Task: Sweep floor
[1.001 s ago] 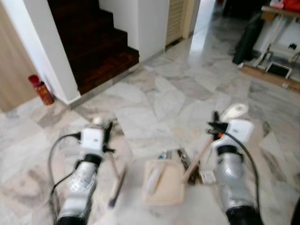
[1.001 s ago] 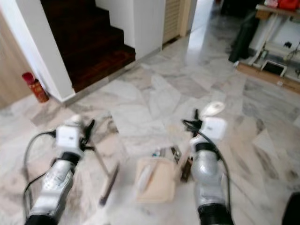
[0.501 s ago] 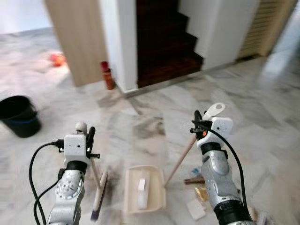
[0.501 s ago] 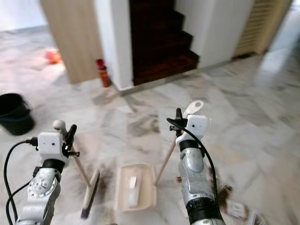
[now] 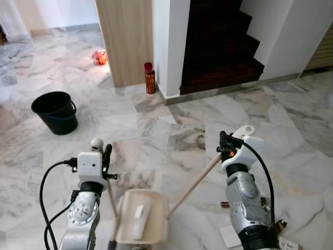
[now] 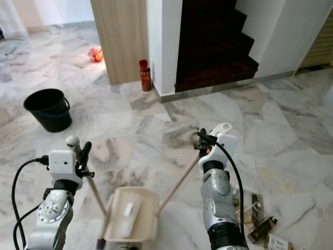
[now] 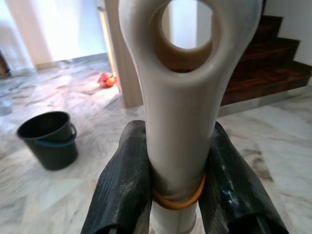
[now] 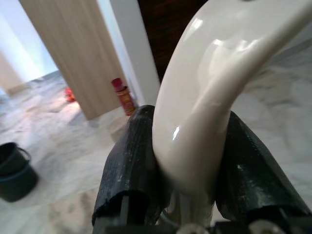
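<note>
The left gripper (image 7: 173,187) clamped the broom handle (image 5: 108,194); the right gripper (image 8: 192,161) clamped the dustpan handle (image 5: 192,185). The dustpan (image 5: 140,223) lay below, between them. Advice: keep its lip flat and sweep short strokes toward it.

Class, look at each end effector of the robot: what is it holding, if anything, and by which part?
The left end effector grips the broom handle near its top end. The right end effector grips the dustpan handle near its cream top end.

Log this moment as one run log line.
left gripper: shut on broom | right gripper: shut on dustpan | litter: on floor by right arm
</note>
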### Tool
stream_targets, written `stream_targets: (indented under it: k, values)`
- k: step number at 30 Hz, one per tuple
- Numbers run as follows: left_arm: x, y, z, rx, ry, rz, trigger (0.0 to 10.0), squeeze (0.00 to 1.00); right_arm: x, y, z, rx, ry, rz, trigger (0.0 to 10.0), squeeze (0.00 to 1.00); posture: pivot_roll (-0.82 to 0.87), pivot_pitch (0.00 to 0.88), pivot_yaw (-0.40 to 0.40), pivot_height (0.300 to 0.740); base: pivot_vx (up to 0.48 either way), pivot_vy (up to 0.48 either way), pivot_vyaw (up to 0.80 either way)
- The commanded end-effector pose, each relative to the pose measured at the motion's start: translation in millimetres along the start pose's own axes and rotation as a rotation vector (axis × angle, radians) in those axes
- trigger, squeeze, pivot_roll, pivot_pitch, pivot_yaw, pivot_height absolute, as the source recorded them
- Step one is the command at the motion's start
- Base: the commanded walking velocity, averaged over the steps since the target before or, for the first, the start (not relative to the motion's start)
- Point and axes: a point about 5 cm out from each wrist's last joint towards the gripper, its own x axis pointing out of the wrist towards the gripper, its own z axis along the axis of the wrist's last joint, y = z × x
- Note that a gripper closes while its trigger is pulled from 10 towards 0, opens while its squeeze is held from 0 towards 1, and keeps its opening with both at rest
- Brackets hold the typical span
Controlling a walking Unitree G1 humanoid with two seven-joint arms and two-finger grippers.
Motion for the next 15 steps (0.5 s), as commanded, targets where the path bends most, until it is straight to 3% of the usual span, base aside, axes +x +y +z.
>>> stream_targets:
  k: [1,11,14,15]
  values:
    - [6.5,0.0,18.0,0.024,-0.08,-0.004,10.0,0.0,3.2,2.4,12.8,0.022,-0.055,0.007,10.0,0.0,0.16,0.088,-0.014,0.74,0.0,0.0,0.0]
    - [7.0,-4.1,17.7,0.021,-0.074,-0.005,10.0,0.0,1.7,6.3,13.4,0.026,-0.044,0.046,10.0,0.0,0.15,0.093,-0.024,0.74,0.0,0.0,0.0]
    - [7.2,-3.4,17.8,0.023,-0.07,-0.004,10.0,0.0,2.4,7.4,9.6,0.102,-0.01,0.033,10.0,0.0,0.16,0.096,-0.022,0.74,0.0,0.0,0.0]
    - [7.2,-2.5,18.4,0.025,-0.071,-0.006,10.0,0.0,3.1,8.0,6.2,0.17,0.019,0.018,10.0,0.0,0.16,0.096,-0.021,0.74,0.0,0.0,0.0]
